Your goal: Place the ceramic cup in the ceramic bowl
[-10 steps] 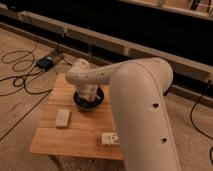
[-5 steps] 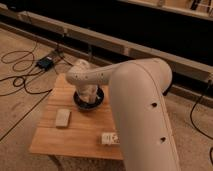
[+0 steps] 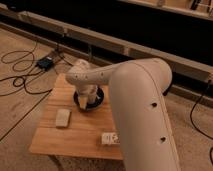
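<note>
The dark blue-black ceramic bowl (image 3: 98, 100) sits near the middle of the small wooden table (image 3: 50, 135), mostly covered by my arm. My gripper (image 3: 86, 99) reaches down over the bowl from the right. A pale cream shape at its tip, over the bowl's inside, may be the ceramic cup (image 3: 83, 103), but my wrist hides most of it.
A flat tan block (image 3: 62, 118) lies on the table's left part. A white carton with dark markings (image 3: 109, 138) lies near the front edge by my arm. Black cables (image 3: 20, 80) and a small dark box (image 3: 45, 63) lie on the floor to the left.
</note>
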Tool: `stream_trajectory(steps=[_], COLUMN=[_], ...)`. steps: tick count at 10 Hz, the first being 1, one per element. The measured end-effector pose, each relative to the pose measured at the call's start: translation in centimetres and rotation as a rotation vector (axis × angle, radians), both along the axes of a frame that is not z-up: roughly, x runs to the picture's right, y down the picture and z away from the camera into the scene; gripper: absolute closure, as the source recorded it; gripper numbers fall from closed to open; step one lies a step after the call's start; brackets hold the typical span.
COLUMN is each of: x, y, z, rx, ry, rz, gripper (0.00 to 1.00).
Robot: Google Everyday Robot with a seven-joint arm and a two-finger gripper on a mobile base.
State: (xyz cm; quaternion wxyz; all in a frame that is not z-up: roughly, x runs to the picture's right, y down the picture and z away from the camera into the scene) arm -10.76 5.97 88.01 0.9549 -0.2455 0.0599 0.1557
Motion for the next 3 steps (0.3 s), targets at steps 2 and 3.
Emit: stream_trajectory(steps=[2,3], x=[-0.01,-0.26], y=[-0.06,-0.53], z=[-0.13,-0.49], rx=[-0.001,0.006], ry=[0.001,0.000], rz=[-0.004,-0.009], gripper=[0.20,0.20])
